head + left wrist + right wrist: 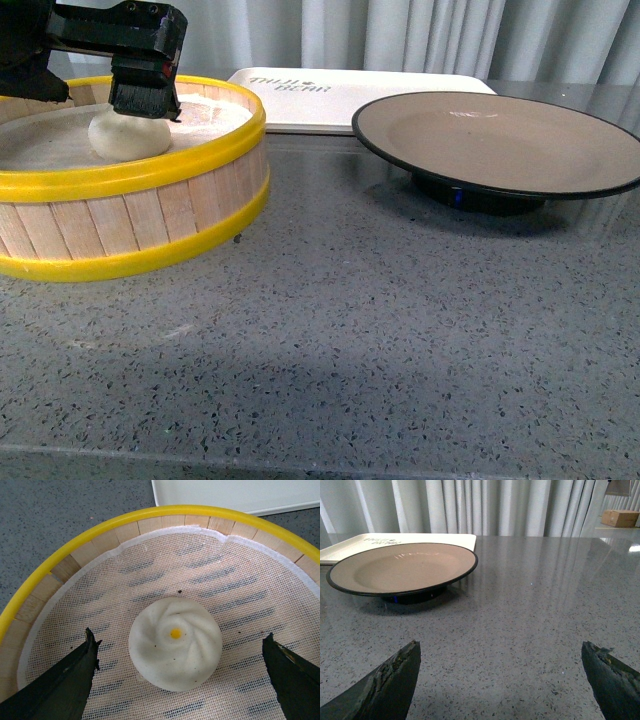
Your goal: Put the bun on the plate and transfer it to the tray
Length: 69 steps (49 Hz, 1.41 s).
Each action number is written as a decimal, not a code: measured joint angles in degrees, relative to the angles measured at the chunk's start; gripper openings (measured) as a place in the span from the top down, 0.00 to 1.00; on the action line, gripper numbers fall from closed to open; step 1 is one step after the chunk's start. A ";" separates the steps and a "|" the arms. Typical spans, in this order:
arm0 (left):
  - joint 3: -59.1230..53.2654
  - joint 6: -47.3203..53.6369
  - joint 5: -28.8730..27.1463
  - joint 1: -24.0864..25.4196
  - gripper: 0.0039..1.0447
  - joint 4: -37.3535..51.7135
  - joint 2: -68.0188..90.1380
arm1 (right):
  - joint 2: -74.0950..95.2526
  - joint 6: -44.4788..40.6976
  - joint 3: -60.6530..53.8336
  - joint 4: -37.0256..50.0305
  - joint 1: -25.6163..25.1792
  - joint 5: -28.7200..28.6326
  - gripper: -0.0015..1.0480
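Note:
The off-white pleated bun (130,135) sits on mesh cloth inside the yellow-rimmed wooden steamer basket (150,215) at the left. My left gripper (125,105) hangs open just above it. In the left wrist view the bun (175,642) lies between the two black fingers (75,675), which stand apart on either side without touching it. The brown-grey plate (500,140) with black rim stands empty at the right. The cream tray (330,100) lies behind it. My right gripper (500,672) is open and empty over bare counter, with the plate (402,567) and tray (350,545) ahead of it.
The grey speckled counter (350,340) spans the front. Grey curtains (430,35) hang behind the table. A cardboard box (620,517) shows far off in the right wrist view.

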 joint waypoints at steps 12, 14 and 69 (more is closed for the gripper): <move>-0.46 2.40 0.15 -0.85 0.11 0.85 0.20 | 0.00 0.00 0.00 0.00 0.00 0.00 0.08; -0.48 2.45 0.20 -0.87 0.16 0.85 0.22 | 0.00 0.00 0.00 0.00 0.00 0.00 0.08; 13.09 3.67 3.34 -1.42 0.97 -6.36 -0.15 | 0.00 0.02 0.00 0.00 0.00 0.00 0.08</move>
